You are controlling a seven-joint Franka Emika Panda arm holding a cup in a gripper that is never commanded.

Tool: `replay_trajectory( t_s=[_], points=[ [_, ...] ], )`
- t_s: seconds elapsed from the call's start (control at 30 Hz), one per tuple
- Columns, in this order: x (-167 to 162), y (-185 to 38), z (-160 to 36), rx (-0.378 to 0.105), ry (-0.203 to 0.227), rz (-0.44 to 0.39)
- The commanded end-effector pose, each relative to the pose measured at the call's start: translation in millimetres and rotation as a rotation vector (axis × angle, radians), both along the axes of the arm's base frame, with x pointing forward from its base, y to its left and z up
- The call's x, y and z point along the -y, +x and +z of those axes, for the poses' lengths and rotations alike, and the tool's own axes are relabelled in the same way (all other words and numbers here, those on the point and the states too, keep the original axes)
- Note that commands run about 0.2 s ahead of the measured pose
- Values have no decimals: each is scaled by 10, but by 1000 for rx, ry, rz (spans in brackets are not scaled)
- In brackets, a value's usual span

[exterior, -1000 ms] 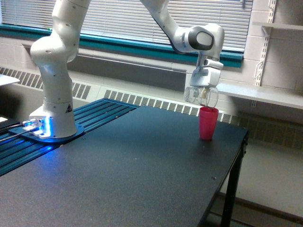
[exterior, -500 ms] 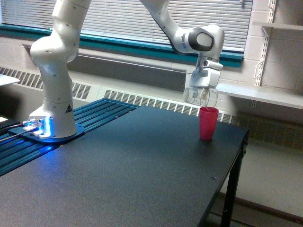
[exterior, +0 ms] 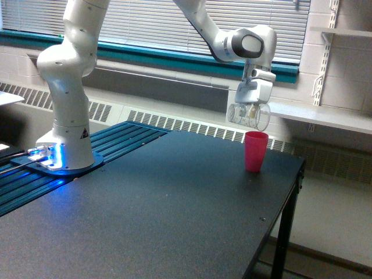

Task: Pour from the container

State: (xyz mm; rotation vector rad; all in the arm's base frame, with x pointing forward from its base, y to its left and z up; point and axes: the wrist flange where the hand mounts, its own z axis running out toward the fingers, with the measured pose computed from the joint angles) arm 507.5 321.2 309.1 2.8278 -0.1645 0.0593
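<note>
Change: compared with a second ago, the gripper (exterior: 249, 110) sits higher; the clear cup (exterior: 249, 115) it carries was nearly touching the pink cup's rim then and now hangs apart from it, with a gap between.
Cup attitude: clear cup lies on its side, mouth toward the exterior view's right, much as it was half a second ago.
Gripper state: clenched around the clear cup.
Clear cup location: in the air, just above the pink cup (exterior: 256, 151) and slightly to the exterior view's left of it.
Contents: cannot tell whether anything is left in the clear cup; no stream visible.
Reading for task: the lift away looks like the end of the pour, judged from the widening gap alone.
Surface: black matte table (exterior: 151, 209), bare apart from the pink cup near its far right edge.
Robot mount: white arm base (exterior: 64, 151) with a blue light, on a blue ribbed platform (exterior: 99, 145).
Room: window blinds (exterior: 145, 23), baseboard heater (exterior: 192, 125), wall shelf (exterior: 317, 116).
</note>
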Motion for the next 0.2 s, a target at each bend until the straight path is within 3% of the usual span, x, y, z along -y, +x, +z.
replay_trajectory(
  t_s=[0.03, 0.2],
  points=[
    [-56, 16, 216, 42, 34, 2],
    [-71, 5, 266, 62, 43, 13]
  ],
)
